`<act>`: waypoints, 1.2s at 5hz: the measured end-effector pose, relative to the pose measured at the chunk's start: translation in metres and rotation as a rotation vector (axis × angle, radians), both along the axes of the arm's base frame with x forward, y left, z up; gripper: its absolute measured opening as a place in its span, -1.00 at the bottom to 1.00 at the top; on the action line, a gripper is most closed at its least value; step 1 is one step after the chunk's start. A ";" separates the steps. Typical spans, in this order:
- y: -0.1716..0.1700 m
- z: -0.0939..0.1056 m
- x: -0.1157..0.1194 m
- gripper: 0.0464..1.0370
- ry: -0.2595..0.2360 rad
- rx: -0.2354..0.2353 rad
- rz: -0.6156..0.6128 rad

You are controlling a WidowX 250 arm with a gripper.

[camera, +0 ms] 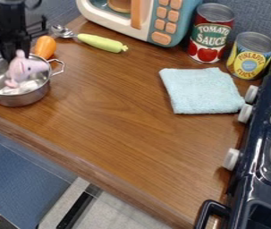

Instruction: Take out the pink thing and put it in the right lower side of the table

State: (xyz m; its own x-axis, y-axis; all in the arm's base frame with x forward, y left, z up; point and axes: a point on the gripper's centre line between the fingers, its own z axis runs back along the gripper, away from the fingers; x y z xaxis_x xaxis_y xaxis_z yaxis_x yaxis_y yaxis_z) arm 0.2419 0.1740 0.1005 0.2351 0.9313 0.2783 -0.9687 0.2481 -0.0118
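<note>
The black gripper (15,51) hangs down at the upper left, over the metal pot (22,99). In the pot is the pink toy (26,69), its rounded head toward the right and its top right at the gripper's lower end. The gripper hides part of the toy's upper edge and the pot's back rim. Whether the toy is held cannot be made out.
Behind the pot lie an orange toy (44,46), a yellow-green toy (101,43) and a metal spoon (62,31). A toy microwave (161,20), two cans (211,33) (252,54) and a light blue cloth (202,90) stand farther right. The dark stove (263,156) borders the right side.
</note>
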 end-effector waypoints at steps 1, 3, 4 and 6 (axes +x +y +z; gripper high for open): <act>-0.007 0.027 -0.003 -0.91 -0.054 0.024 0.019; -0.084 0.056 0.017 -0.91 -0.219 -0.082 -0.291; -0.136 0.045 0.024 -0.91 -0.215 -0.137 -0.491; -0.234 -0.017 0.034 -0.91 -0.030 -0.170 -0.756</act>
State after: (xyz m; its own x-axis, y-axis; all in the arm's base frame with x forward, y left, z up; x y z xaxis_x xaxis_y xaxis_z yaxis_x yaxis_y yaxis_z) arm 0.2763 -0.0605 0.0830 0.8184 0.5515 0.1617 -0.5358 0.8339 -0.1324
